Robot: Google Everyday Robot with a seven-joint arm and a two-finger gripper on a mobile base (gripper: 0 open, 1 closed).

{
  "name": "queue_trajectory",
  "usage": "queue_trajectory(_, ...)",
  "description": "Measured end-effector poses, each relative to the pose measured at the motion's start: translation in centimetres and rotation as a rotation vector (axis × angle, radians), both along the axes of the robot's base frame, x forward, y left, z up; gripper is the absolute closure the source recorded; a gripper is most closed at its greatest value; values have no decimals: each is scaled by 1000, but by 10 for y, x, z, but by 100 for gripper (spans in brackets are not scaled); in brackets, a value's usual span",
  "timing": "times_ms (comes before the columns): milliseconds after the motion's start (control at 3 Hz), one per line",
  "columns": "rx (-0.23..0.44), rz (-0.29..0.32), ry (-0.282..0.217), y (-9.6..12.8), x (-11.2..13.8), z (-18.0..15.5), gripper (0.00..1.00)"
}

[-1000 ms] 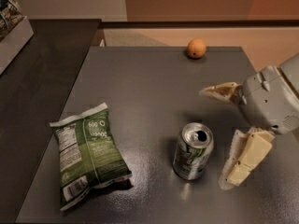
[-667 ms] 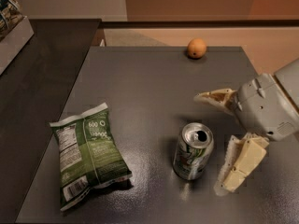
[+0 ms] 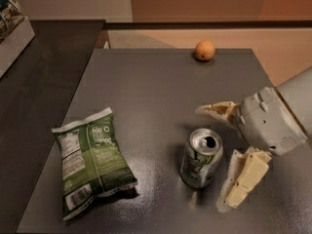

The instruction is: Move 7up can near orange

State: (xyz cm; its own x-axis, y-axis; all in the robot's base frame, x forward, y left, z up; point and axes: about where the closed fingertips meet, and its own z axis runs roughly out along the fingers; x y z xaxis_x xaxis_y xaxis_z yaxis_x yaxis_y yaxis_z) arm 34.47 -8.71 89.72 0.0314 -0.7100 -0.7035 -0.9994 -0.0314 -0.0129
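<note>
The 7up can [image 3: 201, 158] stands upright on the dark table [image 3: 146, 96], near its front right, with its shiny top and pull-tab showing. The orange [image 3: 204, 50] sits at the table's far edge, well behind the can. My gripper [image 3: 217, 152] is open, just right of the can. One finger [image 3: 219, 111] reaches behind the can, the other finger [image 3: 243, 179] lies to the can's front right. Neither finger visibly touches the can.
A green chip bag [image 3: 92, 160] lies flat at the front left of the table. A darker counter [image 3: 39, 91] runs along the left, with a white box [image 3: 12, 30] at its far end. The table's right edge is close to my arm.
My gripper has moved left toward the can, so the open fingers now stand closer around its right side. The can, the orange and the bag have not moved.
</note>
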Motion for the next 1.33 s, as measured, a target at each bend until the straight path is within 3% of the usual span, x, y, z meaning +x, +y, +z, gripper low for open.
queue_trajectory(333,11,5,4,3,-1,-3,18)
queue_trajectory(1000,41,-2,0,7,1,7,65)
queue_trajectory(1333,52,-63,-30,1,15,25,88)
